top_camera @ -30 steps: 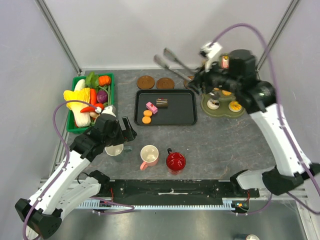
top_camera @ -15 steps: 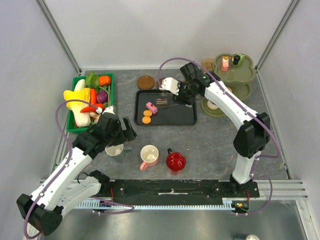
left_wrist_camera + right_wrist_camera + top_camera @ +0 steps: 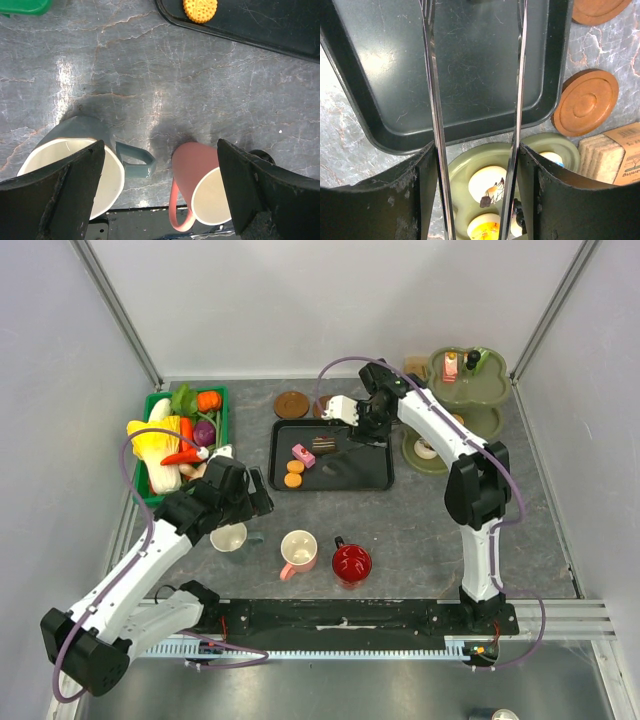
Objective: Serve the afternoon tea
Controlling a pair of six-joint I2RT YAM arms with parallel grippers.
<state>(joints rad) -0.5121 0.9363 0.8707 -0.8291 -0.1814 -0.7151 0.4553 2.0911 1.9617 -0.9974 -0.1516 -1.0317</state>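
Swung across from the green tiered stand, the right pincer now grips the metal tongs over the black tray. Nearest, the left pincer gapes wide above the whitish mug; the pink mug and red mug stand beside it on the surface. Farther, chocolate cake, pink cake and orange biscuits wait on the tray. Serving seems partway, with pastries already on the stand.

- Three mugs: whitish mug, pink mug, red mug.
- Two orange biscuits.
- Three brown discs.
- Two pink cakes, one brown cake.
- One black tray.
- One green crate of toy vegetables.
- One pair of metal tongs.
- One tiered green stand.
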